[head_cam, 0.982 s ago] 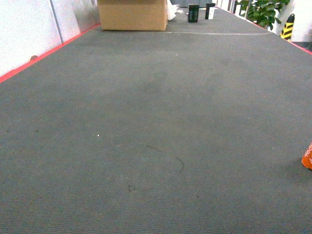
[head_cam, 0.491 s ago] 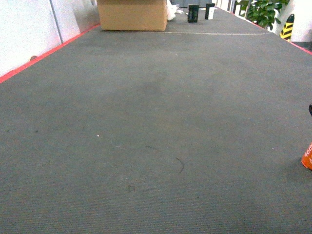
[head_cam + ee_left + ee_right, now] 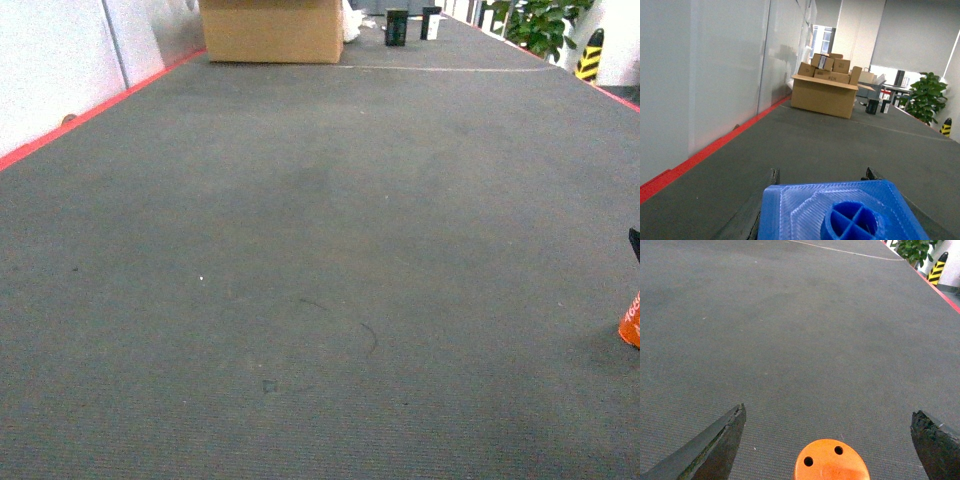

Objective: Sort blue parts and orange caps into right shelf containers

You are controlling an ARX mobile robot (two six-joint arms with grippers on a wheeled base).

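Though cut off at the frame bottom, blue part (image 3: 840, 212) sits clamped in left hand (image 3: 822, 200); right hand (image 3: 832, 440) spread wide above orange cap (image 3: 831, 461) on worktop (image 3: 790, 330); far cardboard box (image 3: 824, 95) open, contents unclear.

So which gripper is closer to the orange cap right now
The right gripper: its open fingers are above the orange cap. The left gripper is elsewhere, with a blue part between its fingers and no cap in its view.

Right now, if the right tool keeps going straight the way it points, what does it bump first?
Probably the orange cap. It shows between the wide-open fingers of the right tool, just ahead. Beyond it only bare grey worktop shows; depth is hard to judge.
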